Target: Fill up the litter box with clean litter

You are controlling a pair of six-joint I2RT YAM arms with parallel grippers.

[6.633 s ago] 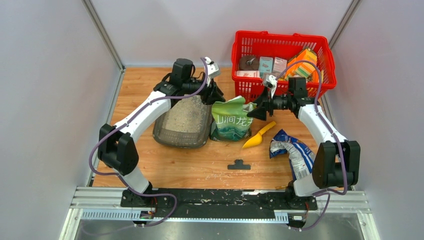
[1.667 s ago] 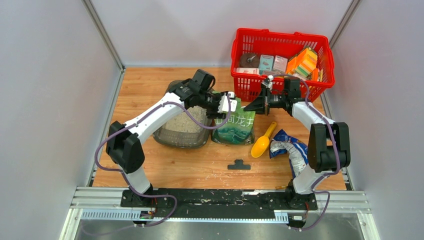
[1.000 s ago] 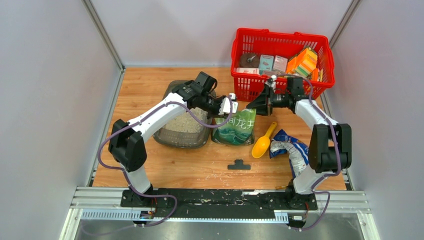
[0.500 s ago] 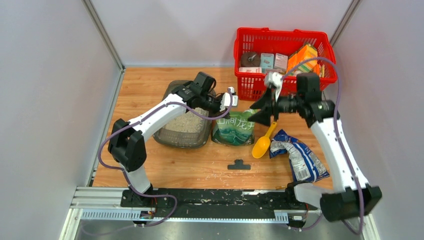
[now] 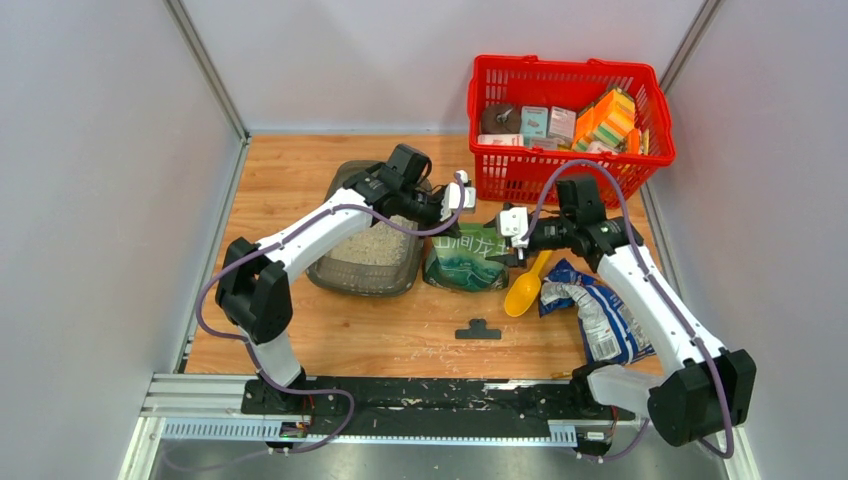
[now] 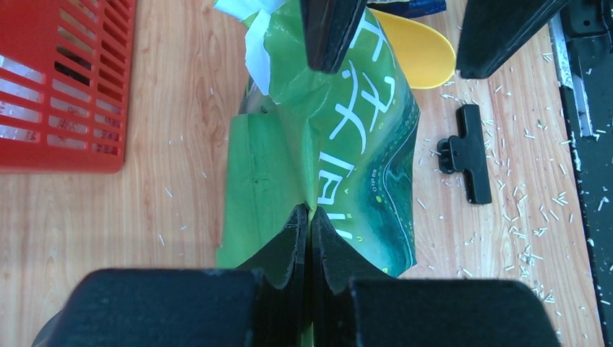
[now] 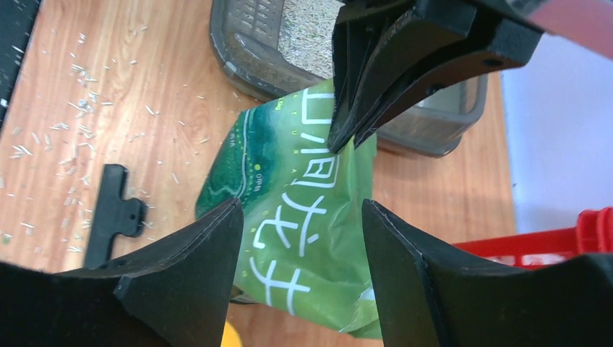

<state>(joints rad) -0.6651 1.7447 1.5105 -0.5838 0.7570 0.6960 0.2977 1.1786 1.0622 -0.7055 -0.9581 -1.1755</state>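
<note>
The litter box [image 5: 350,285] is a dark grey tray at centre left, holding beige clean litter [image 5: 372,245]; it also shows in the right wrist view [image 7: 434,134] with the litter [image 7: 311,29] in it. A green litter bag [image 5: 465,258] stands just right of the box. My left gripper [image 5: 447,213] is shut on a fold of the bag's upper edge [image 6: 309,217]. My right gripper [image 5: 500,243] is open at the bag's right side; in its wrist view [image 7: 300,217] its fingers straddle the bag [image 7: 311,210] without touching it.
A red plastic basket [image 5: 570,165] of boxes stands at the back right. A yellow scoop [image 5: 522,293], a crumpled blue and silver bag [image 5: 598,315] and a black clip [image 5: 478,330] lie on the wooden table [image 5: 300,330]. Spilled grains lie round the clip.
My right arm has moved a little and turned, its open gripper now at the bag's right side. My left gripper has closed on the bag.
</note>
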